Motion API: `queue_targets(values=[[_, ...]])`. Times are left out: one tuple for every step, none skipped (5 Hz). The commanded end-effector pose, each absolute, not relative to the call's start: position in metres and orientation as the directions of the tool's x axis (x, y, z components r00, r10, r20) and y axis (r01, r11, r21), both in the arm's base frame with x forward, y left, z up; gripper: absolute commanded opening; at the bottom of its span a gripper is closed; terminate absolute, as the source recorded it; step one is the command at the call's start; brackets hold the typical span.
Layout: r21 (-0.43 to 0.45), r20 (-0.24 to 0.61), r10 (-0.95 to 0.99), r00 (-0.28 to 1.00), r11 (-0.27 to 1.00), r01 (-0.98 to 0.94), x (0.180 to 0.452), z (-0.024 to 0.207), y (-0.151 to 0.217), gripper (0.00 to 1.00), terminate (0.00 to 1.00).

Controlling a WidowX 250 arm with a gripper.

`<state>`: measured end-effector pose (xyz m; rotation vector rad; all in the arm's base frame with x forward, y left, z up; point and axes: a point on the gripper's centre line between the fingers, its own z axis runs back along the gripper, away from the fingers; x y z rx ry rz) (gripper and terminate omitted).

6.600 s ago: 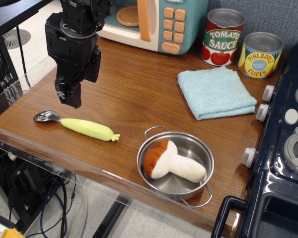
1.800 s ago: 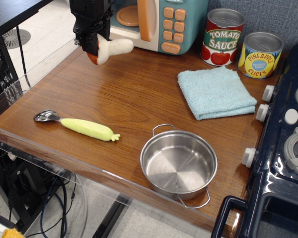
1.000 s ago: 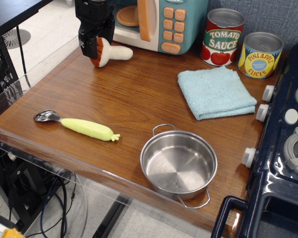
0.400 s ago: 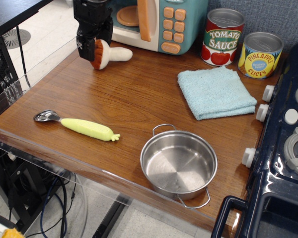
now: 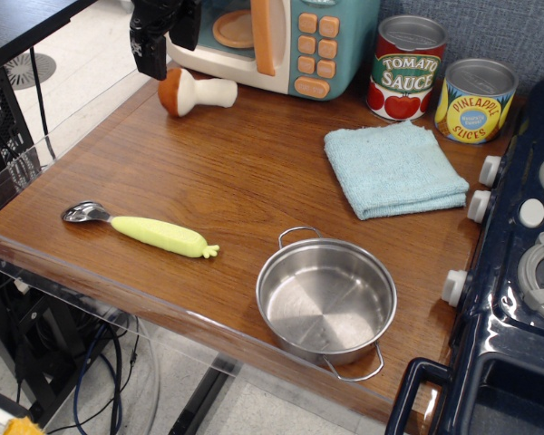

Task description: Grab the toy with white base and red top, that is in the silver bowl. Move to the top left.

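Observation:
The plush mushroom toy [image 5: 192, 91] lies on its side at the table's top left, in front of the toy microwave, with its reddish-brown cap to the left and its white stem to the right. My gripper [image 5: 152, 56] hangs just above and left of the cap, apart from it and empty; its jaws look open. The silver bowl [image 5: 326, 299] stands empty near the table's front edge, right of centre.
A yellow-green handled spoon [image 5: 145, 230] lies at the front left. A folded light-blue cloth [image 5: 393, 169] lies at the right. Tomato sauce [image 5: 405, 68] and pineapple [image 5: 472, 101] cans stand at the back. A toy microwave [image 5: 286, 41] is behind the mushroom. A toy stove [image 5: 526, 272] borders the right side.
The mushroom was lifted out of the bowl, carried to the top left and set down. Since a moment ago, the gripper has let it go and risen up and to the left.

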<state>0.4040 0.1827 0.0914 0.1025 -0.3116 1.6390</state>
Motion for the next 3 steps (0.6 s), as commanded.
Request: queue_targets(values=[[-0.237,0.251,0.961,-0.113,-0.053,-0.970,0.3870,0.1343,0.1840,1.00,0.00],[-0.237,0.251,0.961,-0.113,-0.053,-0.970,0.3870,0.1343,0.1840,1.00,0.00],[-0.237,0.251,0.961,-0.113,-0.053,-0.970,0.3870,0.1343,0.1840,1.00,1.00]])
